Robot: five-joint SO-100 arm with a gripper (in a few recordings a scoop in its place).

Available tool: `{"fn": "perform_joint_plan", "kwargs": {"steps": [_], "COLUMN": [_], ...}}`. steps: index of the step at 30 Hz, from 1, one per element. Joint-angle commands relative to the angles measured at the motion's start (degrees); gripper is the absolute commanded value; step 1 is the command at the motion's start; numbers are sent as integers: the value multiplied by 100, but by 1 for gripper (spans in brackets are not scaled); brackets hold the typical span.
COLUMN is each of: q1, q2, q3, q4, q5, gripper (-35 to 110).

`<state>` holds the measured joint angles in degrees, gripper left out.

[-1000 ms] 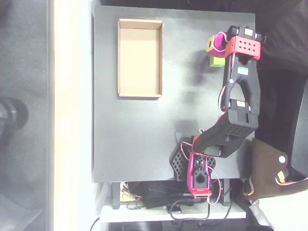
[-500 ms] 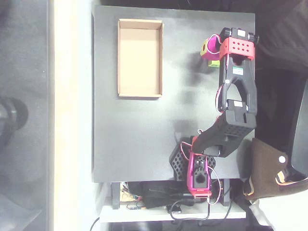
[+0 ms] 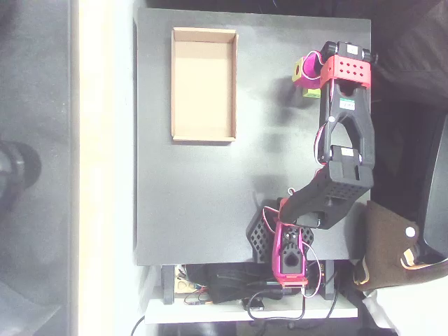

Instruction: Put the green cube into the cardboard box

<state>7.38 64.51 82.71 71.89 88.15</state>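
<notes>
Since a moment ago the gripper [image 3: 306, 75] has barely shifted; whether its jaws grasp the green cube [image 3: 312, 92] I cannot tell. The small lime cube sits beneath them, near the counter [image 3: 196, 203] right edge, bare dark surface separating it from the cardboard box [image 3: 203, 84].

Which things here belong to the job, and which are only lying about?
For the job:
- green cube, beneath the gripper
- cardboard box, apart to the left

Lying about:
- brown bag beside the table
- cables at the table's bottom edge
</notes>
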Motion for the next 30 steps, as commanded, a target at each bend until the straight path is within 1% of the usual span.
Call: {"fn": "perform_joint_plan", "kwargs": {"steps": [1,4,9,12,19,30], "q1": [88,88,97,105,105,35], "q2": [114,114,114,123,272,1828], "q3": [114,105,70,35,18,-88], "q4": [97,44,88,88,88,53], "q5": [70,79,18,18,18,9], "gripper": [31,26,8,2,1,1]}}
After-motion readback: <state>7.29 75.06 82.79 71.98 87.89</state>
